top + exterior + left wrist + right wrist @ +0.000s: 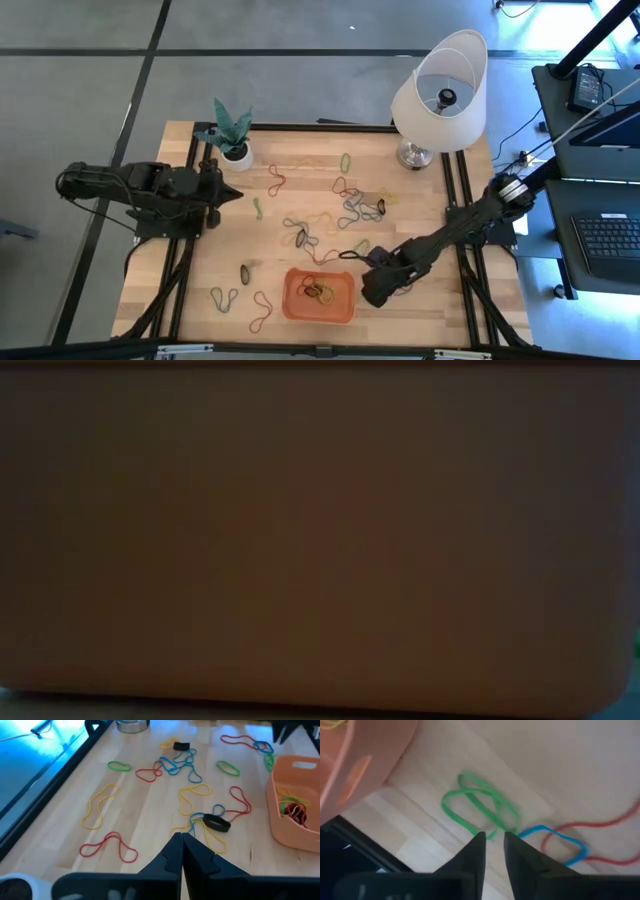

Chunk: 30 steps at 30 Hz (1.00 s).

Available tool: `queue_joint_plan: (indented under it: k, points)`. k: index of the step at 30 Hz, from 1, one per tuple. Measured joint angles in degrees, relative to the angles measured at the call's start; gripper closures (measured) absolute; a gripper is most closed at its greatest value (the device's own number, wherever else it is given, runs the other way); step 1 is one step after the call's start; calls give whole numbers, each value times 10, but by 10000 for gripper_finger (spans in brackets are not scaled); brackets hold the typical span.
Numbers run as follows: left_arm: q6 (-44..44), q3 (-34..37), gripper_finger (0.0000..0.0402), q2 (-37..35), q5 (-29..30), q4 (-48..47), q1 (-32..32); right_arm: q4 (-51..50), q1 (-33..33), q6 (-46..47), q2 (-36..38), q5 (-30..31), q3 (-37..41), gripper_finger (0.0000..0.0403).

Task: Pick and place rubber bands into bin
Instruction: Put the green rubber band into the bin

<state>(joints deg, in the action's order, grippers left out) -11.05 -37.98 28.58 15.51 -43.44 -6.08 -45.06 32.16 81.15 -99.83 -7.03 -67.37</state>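
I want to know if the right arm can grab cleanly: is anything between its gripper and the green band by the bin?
Nothing visible. In the right wrist view the right gripper sits right at the green band, its fingers slightly apart, bare wood between. A blue band lies beside it and the bin off to one side, neither blocking.

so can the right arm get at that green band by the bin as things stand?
Probably yes. The right pincer hangs just over the green rubber band, fingers slightly parted, on bare wood beside the orange bin. A blue and a red band lie close; they might get caught too.
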Motion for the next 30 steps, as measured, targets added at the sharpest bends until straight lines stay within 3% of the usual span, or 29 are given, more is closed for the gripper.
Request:
queue_joint_plan:
  k: [12, 25, 30]
  points:
    - [17, 0, 400, 59, 12, 45, 2, 25, 32, 31, -43, 4, 0, 280]
    - [38, 0, 400, 94, 10, 60, 2, 35, 30, 29, -97, 15, -1, 282]
    - [38, 0, 400, 93, 10, 60, 2, 29, 29, 29, -100, 13, -2, 317]
